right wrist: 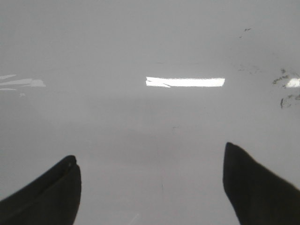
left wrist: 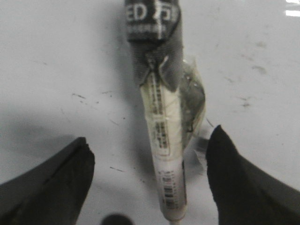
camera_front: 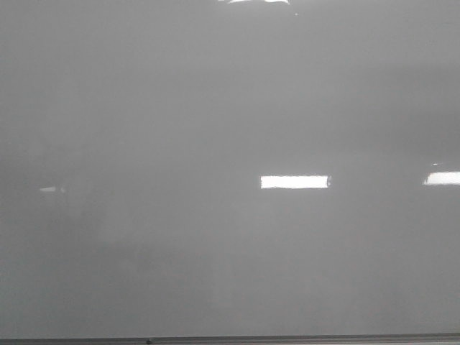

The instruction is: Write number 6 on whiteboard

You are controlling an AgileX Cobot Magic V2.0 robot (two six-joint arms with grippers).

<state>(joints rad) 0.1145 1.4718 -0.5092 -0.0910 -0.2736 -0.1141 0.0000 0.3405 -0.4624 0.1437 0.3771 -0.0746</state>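
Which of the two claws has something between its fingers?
The left gripper: a marker with a dark taped top lies between its open fingers, over the whiteboard. The right gripper shows only bare board.

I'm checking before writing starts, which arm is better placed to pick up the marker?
Left. The marker lies between the open left end effector fingers; the right end effector shows only bare whiteboard.
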